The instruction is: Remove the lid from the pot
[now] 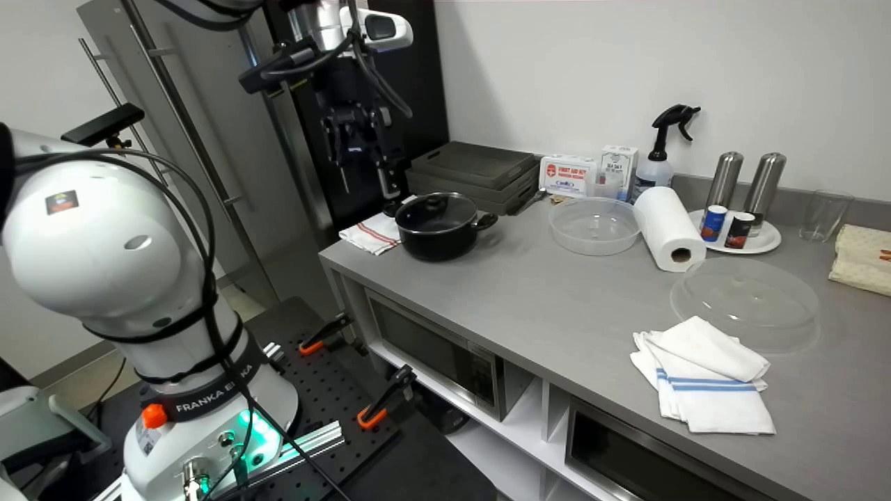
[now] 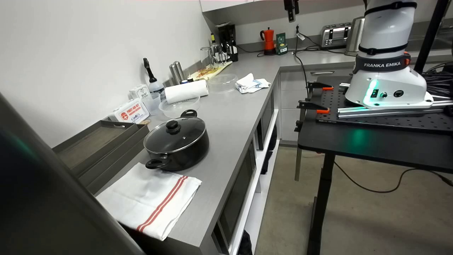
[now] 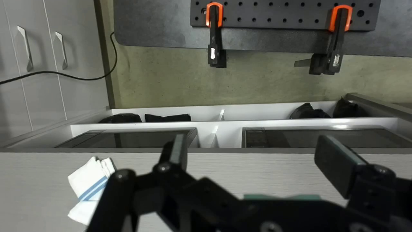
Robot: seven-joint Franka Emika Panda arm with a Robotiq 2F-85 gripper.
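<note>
Pretty bright in here tbh, soft and even, just a grey shadow down the white wall and a faint one beside the pot. Glass lid has a dull sheen. The Franka base glows green and leaves a fuzzy green patch on the black table. In the wrist view the concrete floor is crisp, but the gripper is dark and out of focus. Drinking glass leans from wide-angle stretch, and the dark panel up close is blurry
</note>
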